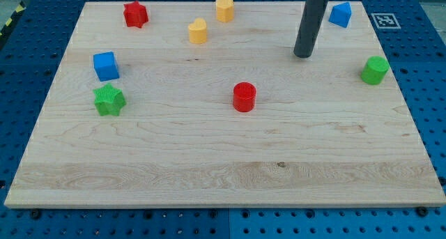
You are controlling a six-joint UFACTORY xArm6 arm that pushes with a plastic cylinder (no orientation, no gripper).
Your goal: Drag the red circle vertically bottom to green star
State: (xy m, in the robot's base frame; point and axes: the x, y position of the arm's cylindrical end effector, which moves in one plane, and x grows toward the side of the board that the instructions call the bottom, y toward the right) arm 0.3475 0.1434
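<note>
The red circle (244,97) stands near the middle of the wooden board (223,176). The green star (109,100) lies at the view's left, at about the same height as the red circle and far to its left. My tip (304,55) rests on the board up and to the right of the red circle, well apart from it and touching no block.
A blue cube (106,65) sits just above the green star. A red star (135,14) is at the top left. Two yellow blocks (198,31) (224,9) are at the top middle. A blue block (340,14) is at the top right, a green cylinder (375,70) at the right edge.
</note>
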